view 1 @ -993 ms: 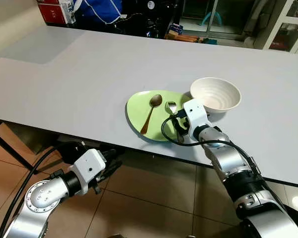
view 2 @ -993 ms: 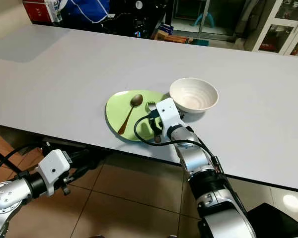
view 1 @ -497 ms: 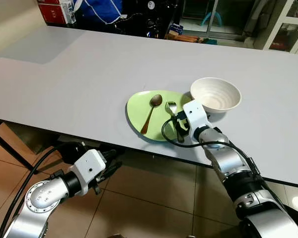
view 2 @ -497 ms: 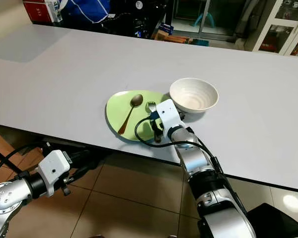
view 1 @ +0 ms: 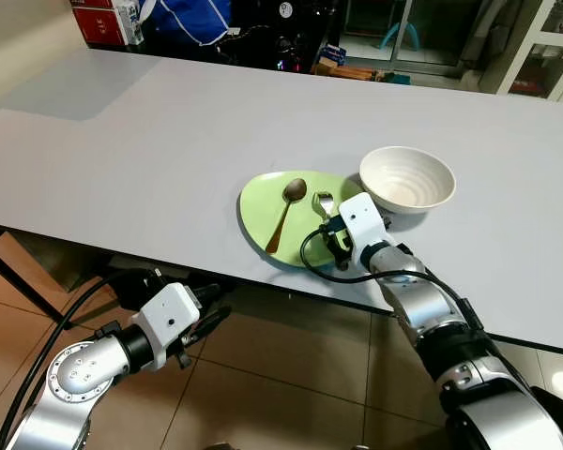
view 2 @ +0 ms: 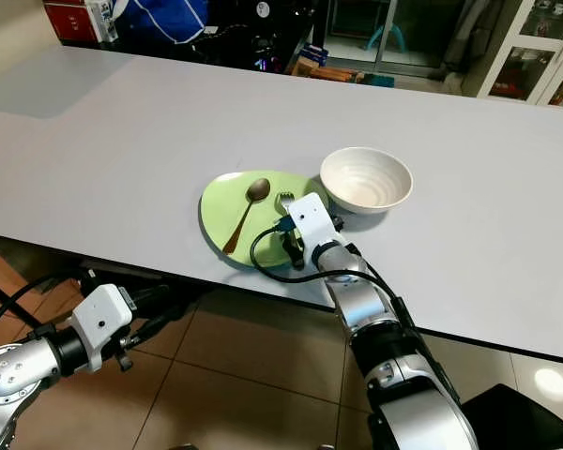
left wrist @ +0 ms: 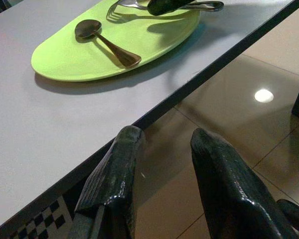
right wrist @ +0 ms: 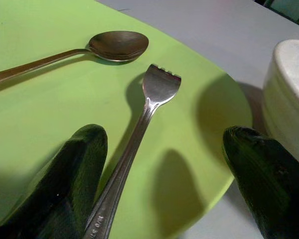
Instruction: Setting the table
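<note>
So here's where I'm at: my right gripper [right wrist: 154, 194] is parked low over the near edge of the green plate [view 1: 263, 211], fingers spread wide, and the fork [right wrist: 139, 134] lies right in the gap between them. What matters is the fork's long axis: it runs pretty much straight away from the wrist, tines pointing toward the far side of the table [view 1: 122, 141], handle end closest to me. So the handle lines up along the fingers, not across them, and I reckon closing down should catch it near the handle end without any wrist twist.

The spoon [view 1: 286, 208] sits on the same plate off to the robot's left of the fork, angled, well apart from the fingers. The white bowl [view 1: 406, 178] is just beside the plate on the right, near my outer finger, so that's my worry.

My left gripper [left wrist: 164, 164] hangs below the table edge, fingers slightly apart, holding nothing. The right arm is clearly the nearer one.
</note>
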Controlling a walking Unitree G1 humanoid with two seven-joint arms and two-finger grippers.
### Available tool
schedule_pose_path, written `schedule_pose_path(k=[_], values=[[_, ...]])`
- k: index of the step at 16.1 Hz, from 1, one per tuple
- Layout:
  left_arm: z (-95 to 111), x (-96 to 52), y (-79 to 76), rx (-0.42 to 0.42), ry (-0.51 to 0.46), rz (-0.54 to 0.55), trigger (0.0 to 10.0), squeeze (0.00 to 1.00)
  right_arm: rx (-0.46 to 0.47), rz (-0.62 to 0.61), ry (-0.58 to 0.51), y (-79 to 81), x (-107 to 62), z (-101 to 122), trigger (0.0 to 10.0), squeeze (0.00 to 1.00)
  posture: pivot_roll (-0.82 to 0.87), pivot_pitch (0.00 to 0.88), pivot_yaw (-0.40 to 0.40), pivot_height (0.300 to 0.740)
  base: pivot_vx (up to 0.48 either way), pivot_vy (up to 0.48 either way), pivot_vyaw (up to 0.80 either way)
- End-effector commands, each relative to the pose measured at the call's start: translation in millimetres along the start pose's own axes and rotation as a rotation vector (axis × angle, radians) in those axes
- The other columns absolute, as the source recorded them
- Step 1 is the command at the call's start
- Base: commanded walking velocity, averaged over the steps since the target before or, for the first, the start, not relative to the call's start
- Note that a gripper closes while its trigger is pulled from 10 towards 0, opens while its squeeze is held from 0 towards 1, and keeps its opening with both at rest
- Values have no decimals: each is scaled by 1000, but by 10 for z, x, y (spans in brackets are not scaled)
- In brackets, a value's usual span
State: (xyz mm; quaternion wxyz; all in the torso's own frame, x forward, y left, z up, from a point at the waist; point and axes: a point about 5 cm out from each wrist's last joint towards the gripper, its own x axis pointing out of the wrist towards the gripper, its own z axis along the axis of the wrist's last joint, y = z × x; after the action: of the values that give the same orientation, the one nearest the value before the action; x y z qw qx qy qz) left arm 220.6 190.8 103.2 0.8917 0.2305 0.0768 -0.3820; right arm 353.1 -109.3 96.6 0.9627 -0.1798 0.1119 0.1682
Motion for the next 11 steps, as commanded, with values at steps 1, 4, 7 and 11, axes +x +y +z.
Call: schedule_pose_path(k=[1,4,7,11], values=[[20,-1,-25,10,-1,-25,10000,0,0,-8,-14,0,31,56,10000,0,25,64,16,740,0,0,0],[27,4,-24,12,-2,-25,10000,0,41,-34,-61,-28,63,168,10000,0,25,64,16,740,0,0,0],[34,3,-20,12,-3,-24,10000,0,10,-100,-57,-178,38,157,10000,0,28,66,17,740,0,0,0],[30,5,-33,7,-3,-31,10000,0,-71,-119,-13,-293,-45,-31,10000,0,26,67,17,740,0,0,0]])
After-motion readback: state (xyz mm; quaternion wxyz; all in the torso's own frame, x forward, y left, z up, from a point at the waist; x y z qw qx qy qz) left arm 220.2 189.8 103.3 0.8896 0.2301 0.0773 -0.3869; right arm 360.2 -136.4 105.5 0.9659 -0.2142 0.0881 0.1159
